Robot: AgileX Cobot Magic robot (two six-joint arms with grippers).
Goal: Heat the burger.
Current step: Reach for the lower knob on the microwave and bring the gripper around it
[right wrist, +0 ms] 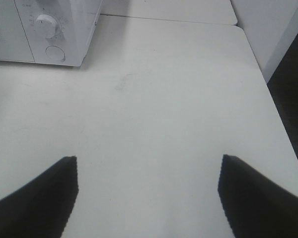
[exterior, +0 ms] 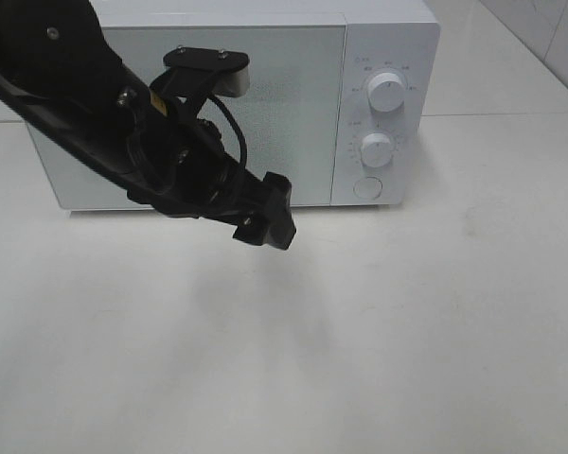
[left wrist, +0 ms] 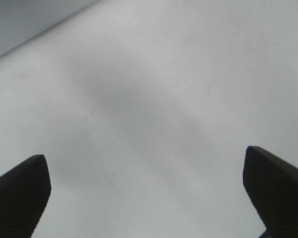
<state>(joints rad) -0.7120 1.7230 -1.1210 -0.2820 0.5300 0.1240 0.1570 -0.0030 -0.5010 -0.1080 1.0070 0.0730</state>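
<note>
White microwave (exterior: 293, 104) dominates overhead; parted left fingers (left wrist: 20, 193) frame tabletop (left wrist: 154, 124).

White table (exterior: 435, 331), soft even light

Surface under me: a white table (exterior: 435, 331), matte, with a few faint scuffs out in front of the microwave (exterior: 293, 104). The microwave stands directly on it: a white box, door shut, front turned toward me. Its control panel carries two knobs (exterior: 386, 92) and, under them, a round button (exterior: 367, 187). A seam crosses the tabletop beside the microwave's control side. A soft grey shadow lies on the bare surface just in front of the microwave's door.
</note>
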